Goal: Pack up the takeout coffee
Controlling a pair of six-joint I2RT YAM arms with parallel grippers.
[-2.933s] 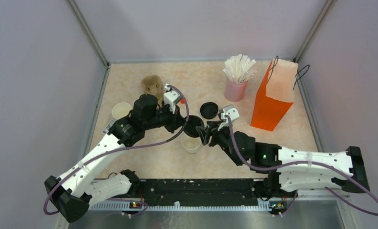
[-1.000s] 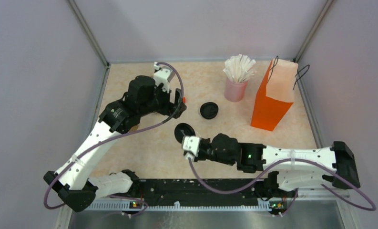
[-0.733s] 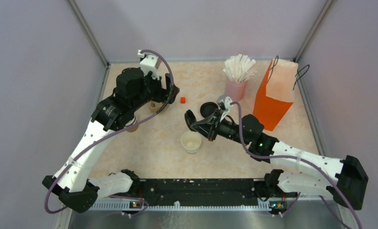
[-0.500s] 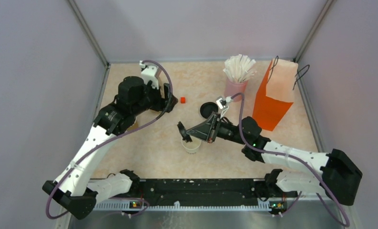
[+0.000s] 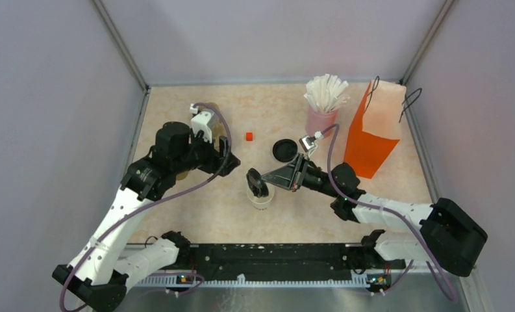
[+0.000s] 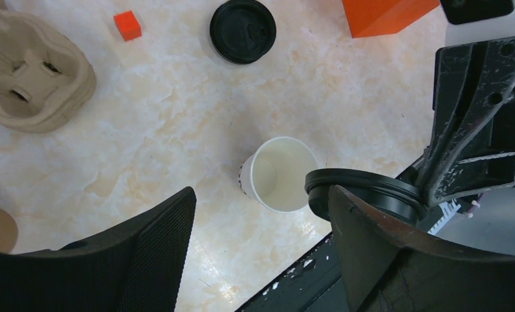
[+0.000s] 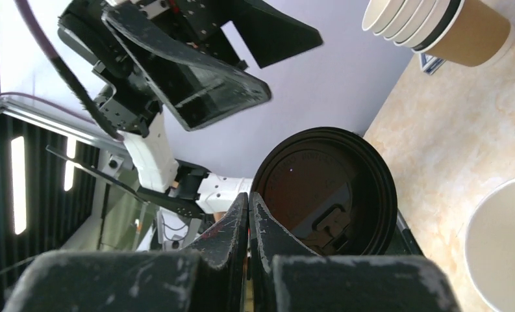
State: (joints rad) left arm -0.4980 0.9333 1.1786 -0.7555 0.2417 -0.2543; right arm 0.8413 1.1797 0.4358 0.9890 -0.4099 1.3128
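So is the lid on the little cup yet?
Not yet. The cup stands open, its cream inside showing, and the right gripper holds a black lid by its edge close by.

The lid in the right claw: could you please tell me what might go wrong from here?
1. The right claw pinches the lid by its rim only, on edge; it may slip or twist when pressed down.
2. The cup stands unheld, the left claw open and apart from it; a tilted lid could tip it.
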